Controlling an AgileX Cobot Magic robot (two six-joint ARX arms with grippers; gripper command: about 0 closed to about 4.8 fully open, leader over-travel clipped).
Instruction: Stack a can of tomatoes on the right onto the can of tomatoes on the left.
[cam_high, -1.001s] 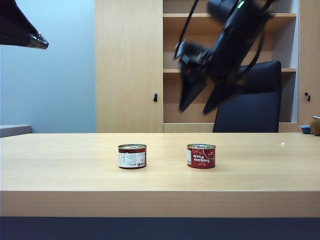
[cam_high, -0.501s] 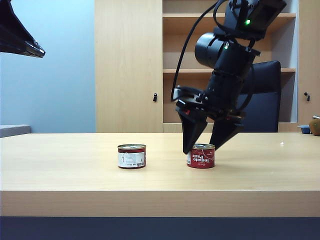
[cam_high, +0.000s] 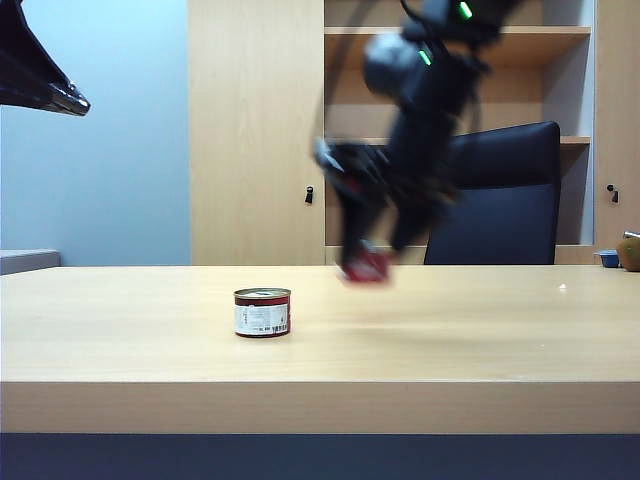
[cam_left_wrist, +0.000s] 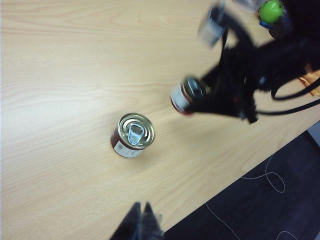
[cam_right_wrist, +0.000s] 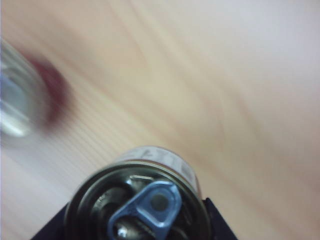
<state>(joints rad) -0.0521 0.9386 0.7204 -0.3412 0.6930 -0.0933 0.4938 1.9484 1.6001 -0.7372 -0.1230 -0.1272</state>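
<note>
Aloft, can (cam_high: 366, 266) within right end effector (cam_high: 367, 262)

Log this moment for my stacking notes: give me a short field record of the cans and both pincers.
left can: upright on the table, pull tab up
right can: off the table, held in the air, blurred
right pincer: shut on the right can, right of and above the left can
left pincer: high at the far left, holding nothing
stacked: not yet
</note>
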